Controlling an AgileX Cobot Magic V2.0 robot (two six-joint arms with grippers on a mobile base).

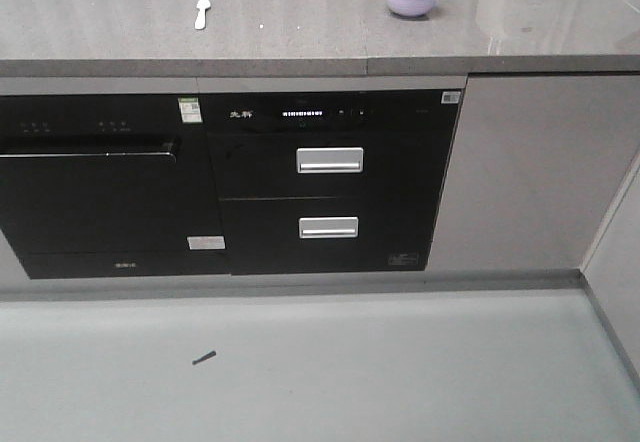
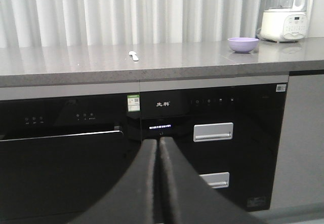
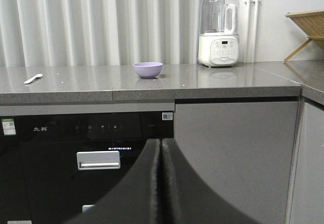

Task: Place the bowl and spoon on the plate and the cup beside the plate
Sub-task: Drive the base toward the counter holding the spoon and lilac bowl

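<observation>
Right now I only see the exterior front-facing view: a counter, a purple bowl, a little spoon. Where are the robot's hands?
Observer: Each wrist camera shows its own. The left gripper and right gripper are both shut, holding nothing.
Operator: What is the white thing cut off at the top, right of the bowl?
Observer: A white appliance with a clear jug on top, standing behind and to the right of the bowl.
Operator: Anything further right?
Observer: A slatted wooden rack at the far right end of the counter.
</observation>
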